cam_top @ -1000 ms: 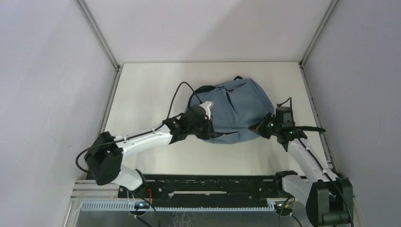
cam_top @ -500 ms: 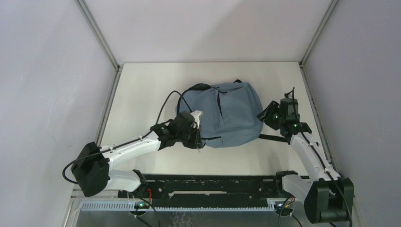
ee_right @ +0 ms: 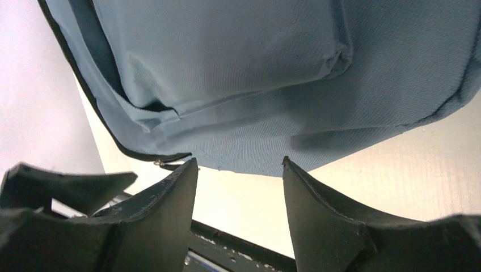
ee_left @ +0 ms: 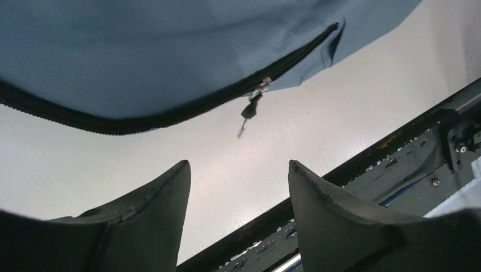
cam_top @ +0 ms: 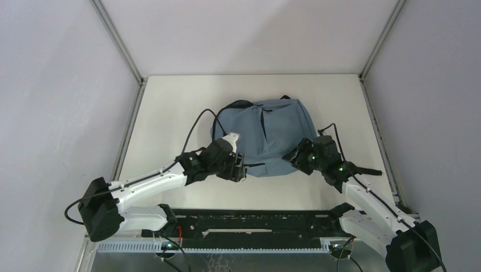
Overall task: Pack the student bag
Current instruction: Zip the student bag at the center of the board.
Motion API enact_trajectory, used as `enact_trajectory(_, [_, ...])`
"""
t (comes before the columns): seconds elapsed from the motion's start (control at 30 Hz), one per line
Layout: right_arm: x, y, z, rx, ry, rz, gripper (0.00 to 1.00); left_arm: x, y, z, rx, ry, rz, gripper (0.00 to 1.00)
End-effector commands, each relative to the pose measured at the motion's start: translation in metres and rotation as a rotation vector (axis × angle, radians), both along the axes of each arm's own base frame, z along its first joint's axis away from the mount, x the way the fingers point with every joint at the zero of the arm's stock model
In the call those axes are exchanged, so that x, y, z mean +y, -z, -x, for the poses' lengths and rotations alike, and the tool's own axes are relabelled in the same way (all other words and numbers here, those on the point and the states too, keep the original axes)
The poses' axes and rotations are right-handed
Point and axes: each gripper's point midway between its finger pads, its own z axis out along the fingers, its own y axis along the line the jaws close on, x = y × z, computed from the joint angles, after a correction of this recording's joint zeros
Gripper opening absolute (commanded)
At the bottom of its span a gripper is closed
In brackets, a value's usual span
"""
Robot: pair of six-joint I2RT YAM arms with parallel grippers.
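Observation:
The student bag [cam_top: 266, 136], soft grey-blue fabric with black zipper lines, lies flat on the white table. My left gripper [cam_top: 236, 168] hangs open just off the bag's near left corner. In the left wrist view that gripper [ee_left: 238, 164] holds nothing, and a small zipper pull [ee_left: 250, 109] dangles from the bag [ee_left: 142, 56] beyond its tips. My right gripper [cam_top: 297, 159] stands open at the bag's near right edge. In the right wrist view it [ee_right: 239, 161] is empty, with the bag [ee_right: 255, 85] and its front pocket just ahead.
A black rail [cam_top: 249, 218] runs along the table's near edge behind both grippers. A black bar sticks out from the right arm. Metal frame posts [cam_top: 122, 48] mark the table's sides. The left gripper's fingers [ee_right: 57, 190] show at the left of the right wrist view.
Both grippers have opened and let go of the bag, which has settled flat. The left gripper drew back toward the near edge; the right one moved left and nearer.

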Motion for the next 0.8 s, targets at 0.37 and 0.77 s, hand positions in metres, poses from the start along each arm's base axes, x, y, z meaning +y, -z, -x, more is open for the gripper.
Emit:
enact_trajectory(0.37, [-0.016,-0.022,-0.030,-0.097,0.108,-0.028,0.65,-0.033,0.021,-0.012,-0.189,-0.139,0.113,0.69])
enact_trajectory(0.77, [-0.014,-0.018,-0.028,-0.080,0.094,-0.028,0.65,-0.046,0.028,-0.030,-0.220,-0.161,0.072,0.51])
